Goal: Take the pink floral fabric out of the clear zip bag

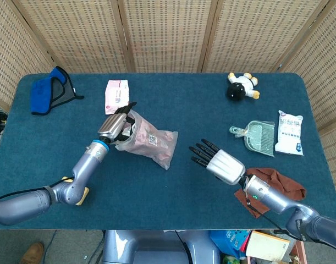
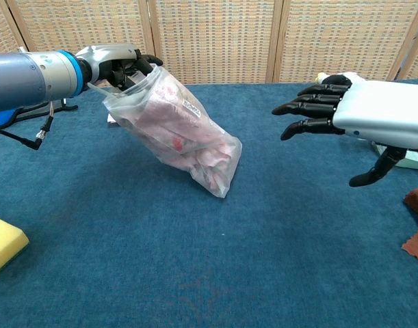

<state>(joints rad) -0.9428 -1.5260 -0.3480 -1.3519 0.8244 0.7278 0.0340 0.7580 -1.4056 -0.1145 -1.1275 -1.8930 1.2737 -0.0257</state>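
Between the two hands, the clear zip bag hangs tilted: mouth end up, pinched in the left hand, bottom corner touching the table. Pink floral fabric is fully inside, bunched toward the lower end. Bag's long axis runs from the left hand's fingers down and away toward the robot's right. Right hand holds nothing, fingers spread and fairly straight, pointing back at the bag but well apart from it. Left hand is the only one on the bag; the right hand would be the one to go in. My read: fabric not started out yet. Can't tell whether the zip is open under the left hand's fingers. Next move likely needs the right hand's fingers at the mouth, which sits up-left of them beside the left hand.
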